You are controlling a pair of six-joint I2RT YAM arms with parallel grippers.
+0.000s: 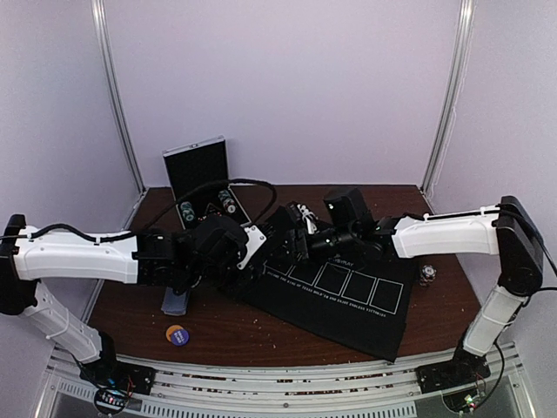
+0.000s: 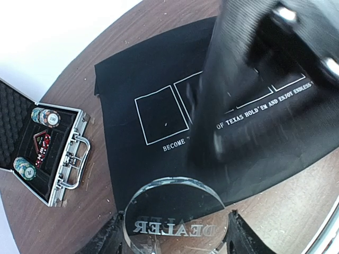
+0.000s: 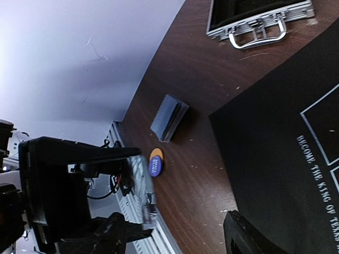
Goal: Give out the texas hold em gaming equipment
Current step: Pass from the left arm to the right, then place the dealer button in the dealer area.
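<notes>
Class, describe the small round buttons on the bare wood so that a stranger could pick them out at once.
Start at the big black mat and go left onto the bare table. Near its front edge, just before the blue-grey card deck, lie the buttons. Unlike the rectangular deck, they are round, a purple one partly overlapping an orange one.

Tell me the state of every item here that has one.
case: lid open, chips inside.
mat: spread flat on table.
dealer button: gripped by its edges.
left gripper: shut on dealer button.
right gripper: open, empty.
card deck: lying on table, off mat.
orange and purple buttons: overlapping, flat on table.
</notes>
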